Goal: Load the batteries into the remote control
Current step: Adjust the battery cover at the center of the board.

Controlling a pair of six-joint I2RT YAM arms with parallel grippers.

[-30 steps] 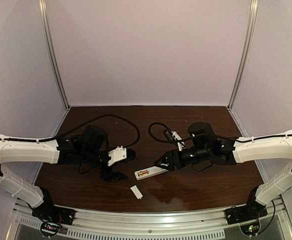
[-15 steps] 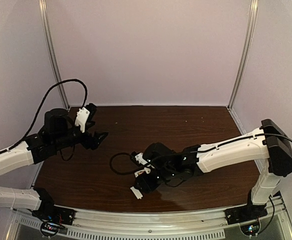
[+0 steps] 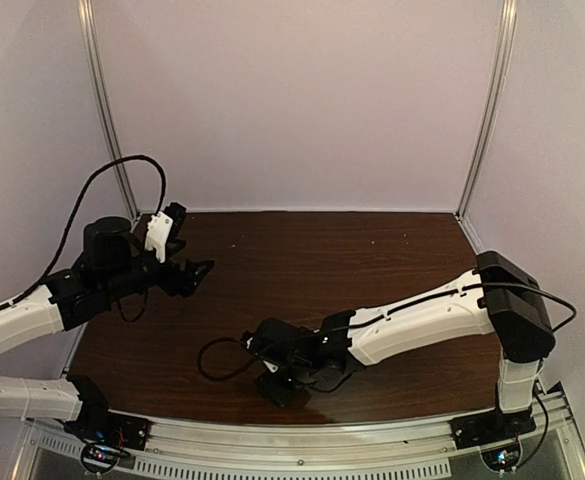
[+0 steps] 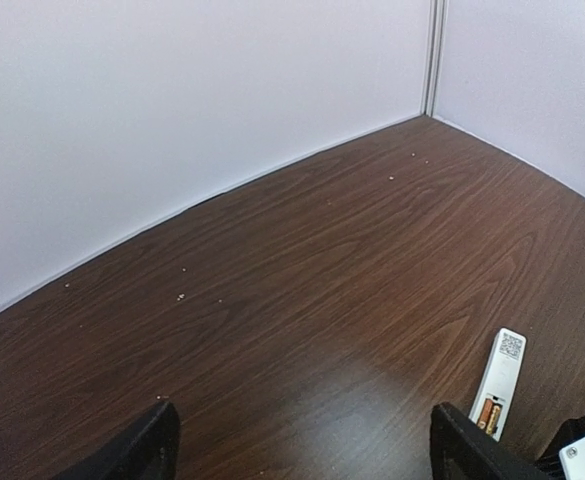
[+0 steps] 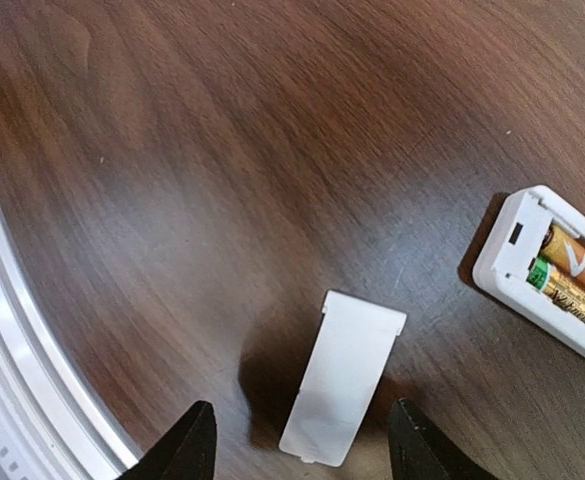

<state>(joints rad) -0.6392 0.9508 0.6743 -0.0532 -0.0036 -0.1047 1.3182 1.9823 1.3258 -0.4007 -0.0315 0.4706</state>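
Both batteries (image 5: 572,280), small orange-and-gold cylinders, are seen seated side by side in the open compartment at one end of the slim white rectangular remote control (image 5: 512,255), which lies flat on the dark brown wood-grain desk (image 5: 172,150). The loading step proper is therefore judged complete. The small loose white plastic cover plate (image 5: 340,388) is not yet fitted; it lies flat on the desk, near the remote control but apart from it, and closing the compartment is judged to be the remaining work. The right pincer (image 5: 300,425) is held partly open above the cover plate, with one finger on either side of it. No contact with the plate can be made out, and nothing is gripped. In the right wrist view, the remote control lies outside the span of these fingers, off to the right and further ahead, clear of them. The left pincer (image 4: 302,425) is spread wide and holds nothing. In the left wrist view, the remote control appears just beyond the right-hand finger, near the lower right corner. In the top view, the left arm is seen at the left side of the desk, well apart from the working area, and the remote control cannot be made out there.
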